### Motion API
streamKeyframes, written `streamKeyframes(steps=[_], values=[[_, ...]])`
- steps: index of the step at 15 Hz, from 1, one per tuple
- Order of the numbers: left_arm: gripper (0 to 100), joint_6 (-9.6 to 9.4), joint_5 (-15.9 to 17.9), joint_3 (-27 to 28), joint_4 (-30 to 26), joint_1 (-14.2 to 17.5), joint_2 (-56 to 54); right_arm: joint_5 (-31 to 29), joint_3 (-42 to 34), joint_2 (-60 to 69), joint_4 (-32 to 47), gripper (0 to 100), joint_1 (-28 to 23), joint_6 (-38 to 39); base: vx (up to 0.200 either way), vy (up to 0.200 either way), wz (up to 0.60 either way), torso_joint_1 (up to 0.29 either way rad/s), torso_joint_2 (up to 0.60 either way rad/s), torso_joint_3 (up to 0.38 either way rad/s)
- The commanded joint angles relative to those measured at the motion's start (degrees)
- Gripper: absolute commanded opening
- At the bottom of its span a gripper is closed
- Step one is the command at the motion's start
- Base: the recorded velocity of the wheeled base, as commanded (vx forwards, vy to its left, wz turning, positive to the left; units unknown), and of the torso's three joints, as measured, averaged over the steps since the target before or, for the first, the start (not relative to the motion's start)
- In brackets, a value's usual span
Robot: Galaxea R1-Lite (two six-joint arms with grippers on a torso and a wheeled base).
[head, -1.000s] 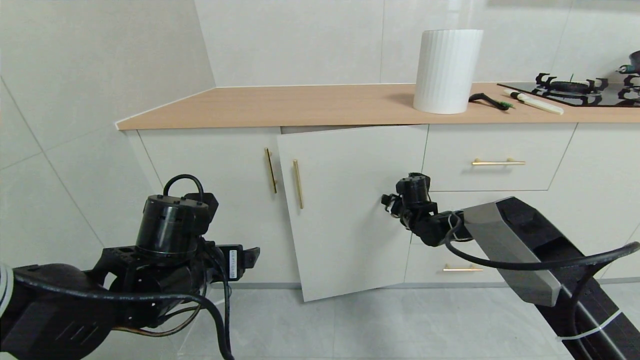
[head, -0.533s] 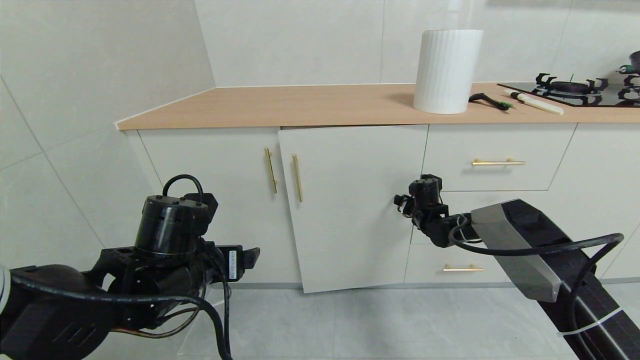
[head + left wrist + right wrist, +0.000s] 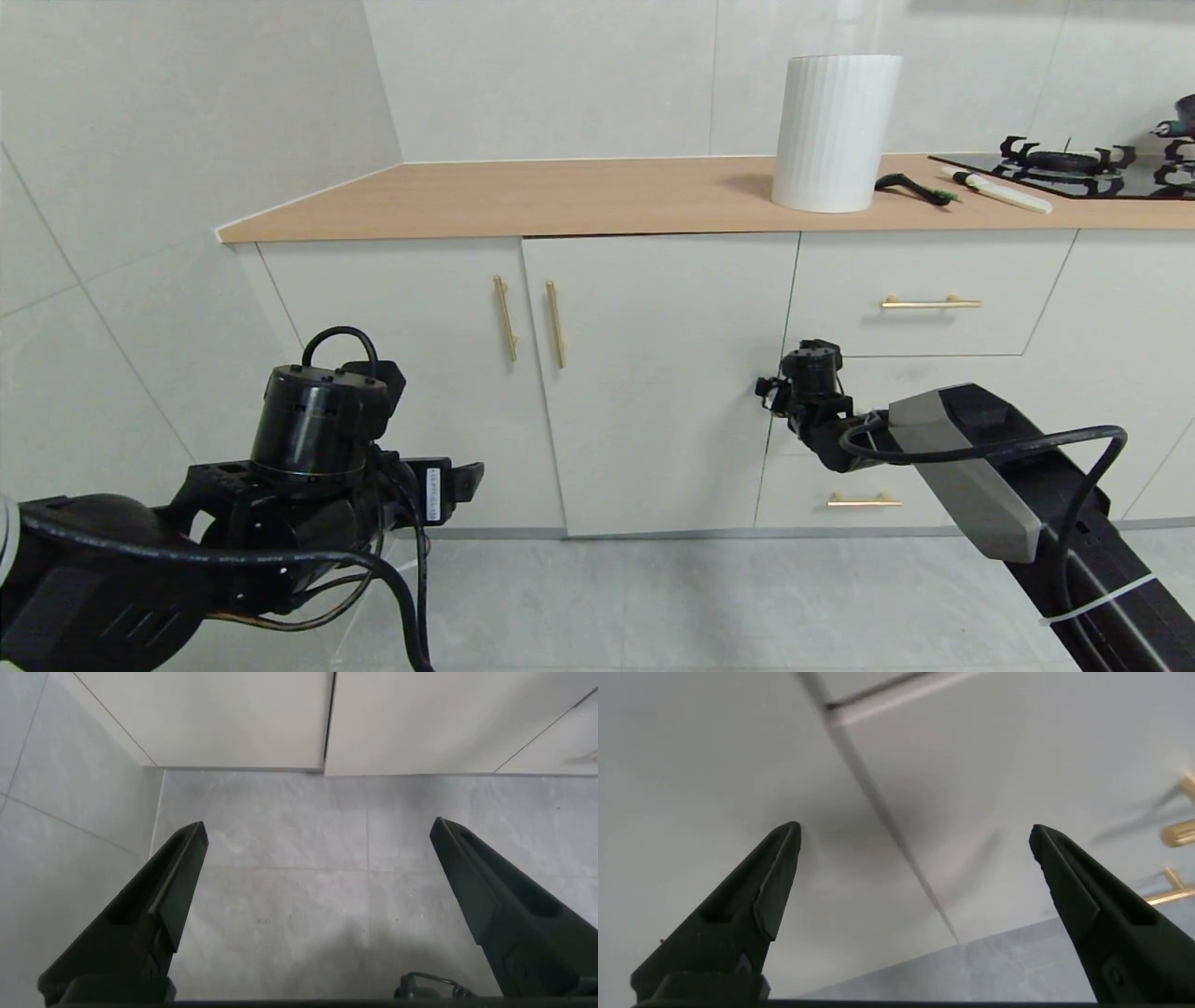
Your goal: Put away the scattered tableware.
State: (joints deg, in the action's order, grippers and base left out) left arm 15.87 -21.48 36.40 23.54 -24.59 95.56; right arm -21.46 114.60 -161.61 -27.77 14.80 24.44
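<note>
Hanging low at the near left, the left tool (image 3: 318, 831) is over the grey floor tiles (image 3: 709, 597), in front of the left cabinet door (image 3: 392, 373). Its fingers (image 3: 154, 910) are spread wide, with nothing between them.

Right tool (image 3: 913, 833): right of centre, at the right edge of the middle cabinet door (image 3: 653, 373). It faces the seam between that door and the drawer fronts. Contact with the door: cannot tell. Its own two prongs are also spread wide and hold nothing.

The middle cabinet door is still slightly ajar, its left edge a little proud of the left door. Its brass handle (image 3: 555, 324) stands upright just beside the left door's handle (image 3: 504, 317).

Tableware: both pieces lie on the wooden worktop (image 3: 560, 196), at the far right.
- A black-handled utensil (image 3: 910, 187) lies just right of a tall white ribbed container (image 3: 836, 131), near its base.
- A pale utensil (image 3: 994, 189), long and knife-like, lies a little farther right, by the near edge of the black hob (image 3: 1074, 173).
- The two pieces are close together; touching or not, cannot tell.
- Both are well apart from either tool.

The upper drawer (image 3: 934, 271) sits directly under that stretch of worktop. The lower drawer handle (image 3: 864, 502) shows just left of the right arm.
</note>
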Motion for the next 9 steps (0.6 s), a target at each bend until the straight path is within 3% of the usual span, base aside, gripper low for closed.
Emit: streamKeyframes(steps=[1,9], values=[[100,0.04,-0.05,-0.01,0.01,-0.02,0.06,-0.08,-0.01,-0.46,0.00,100,-0.39,-0.01,0.000,0.000,0.00,0.000,0.00,0.000],[100,0.04,-0.76,-0.01,0.01,-0.02,-0.02,-0.96,-0.01,-0.64,0.17,100,-2.32,-1.59,0.000,0.000,0.00,0.000,0.00,0.000]])
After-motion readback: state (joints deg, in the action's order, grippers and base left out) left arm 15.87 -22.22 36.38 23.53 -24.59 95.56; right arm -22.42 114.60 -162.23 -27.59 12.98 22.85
